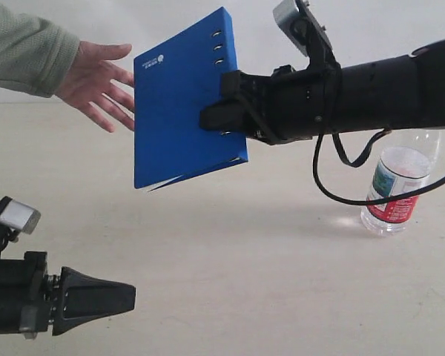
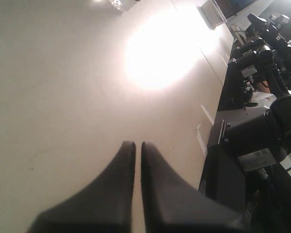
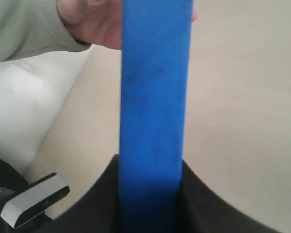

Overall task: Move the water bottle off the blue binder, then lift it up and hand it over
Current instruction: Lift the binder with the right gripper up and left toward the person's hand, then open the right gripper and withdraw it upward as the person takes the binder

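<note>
The blue binder point(image 1: 182, 104) hangs upright in the air, and my right gripper point(image 1: 226, 113) is shut on its ring-slot edge. In the right wrist view the binder's spine point(image 3: 155, 97) fills the space between the jaws of the right gripper point(image 3: 150, 167). The water bottle point(image 1: 397, 189) stands on the table at the right, behind and below my right arm, which hides its top. My left gripper point(image 1: 131, 298) is low at the front left, shut and empty; its closed tips point(image 2: 138, 144) point over bare table.
A person's open hand point(image 1: 96, 85) in a grey-green sleeve reaches in from the upper left, close to the binder's far edge; the same hand point(image 3: 92, 24) shows behind the binder. A black cable point(image 1: 341, 174) loops down from my right arm.
</note>
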Motion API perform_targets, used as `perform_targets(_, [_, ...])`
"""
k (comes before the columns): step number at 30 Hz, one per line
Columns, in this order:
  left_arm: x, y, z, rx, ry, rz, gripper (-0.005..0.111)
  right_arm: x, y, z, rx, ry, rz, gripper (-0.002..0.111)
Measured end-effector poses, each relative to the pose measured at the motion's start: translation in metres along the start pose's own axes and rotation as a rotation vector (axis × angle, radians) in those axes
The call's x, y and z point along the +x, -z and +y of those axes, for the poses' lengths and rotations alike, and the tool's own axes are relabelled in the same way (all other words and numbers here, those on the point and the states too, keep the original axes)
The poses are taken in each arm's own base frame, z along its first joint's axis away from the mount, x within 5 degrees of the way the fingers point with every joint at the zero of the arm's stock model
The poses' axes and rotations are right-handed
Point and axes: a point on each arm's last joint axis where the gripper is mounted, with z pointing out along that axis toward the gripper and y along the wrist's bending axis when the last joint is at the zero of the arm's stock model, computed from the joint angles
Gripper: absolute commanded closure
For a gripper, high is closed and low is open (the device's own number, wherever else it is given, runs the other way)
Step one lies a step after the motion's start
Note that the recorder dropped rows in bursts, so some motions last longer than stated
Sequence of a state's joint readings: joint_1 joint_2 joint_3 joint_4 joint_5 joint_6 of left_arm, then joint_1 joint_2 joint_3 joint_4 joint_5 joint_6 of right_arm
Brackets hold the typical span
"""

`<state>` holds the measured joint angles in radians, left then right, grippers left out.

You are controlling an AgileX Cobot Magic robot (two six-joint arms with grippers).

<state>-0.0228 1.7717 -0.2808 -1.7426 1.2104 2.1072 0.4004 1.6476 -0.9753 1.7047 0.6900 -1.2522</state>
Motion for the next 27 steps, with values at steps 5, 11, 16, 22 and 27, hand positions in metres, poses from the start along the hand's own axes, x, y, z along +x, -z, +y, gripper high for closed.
perform_targets(5, [0.005,0.003,-0.008,0.000,-0.018,-0.002,0.102,0.005,-0.009,-0.008,-0.026,-0.040,0.033,0.109])
perform_targets(11, [0.004,0.006,-0.015,0.000,-0.048,-0.015,0.102,-0.004,-0.016,0.002,-0.061,-0.014,0.020,0.109])
perform_targets(16, [0.004,0.006,-0.016,0.000,-0.050,-0.015,0.102,-0.016,-0.028,0.018,-0.047,0.024,-0.011,0.109])
perform_targets(22, [0.007,0.007,-0.016,0.001,-0.040,-0.011,0.102,-0.016,-0.051,0.029,-0.059,0.043,-0.003,0.109])
perform_targets(27, [0.007,0.007,-0.017,0.003,-0.041,-0.008,0.102,-0.018,-0.054,0.033,-0.073,0.049,-0.002,0.109])
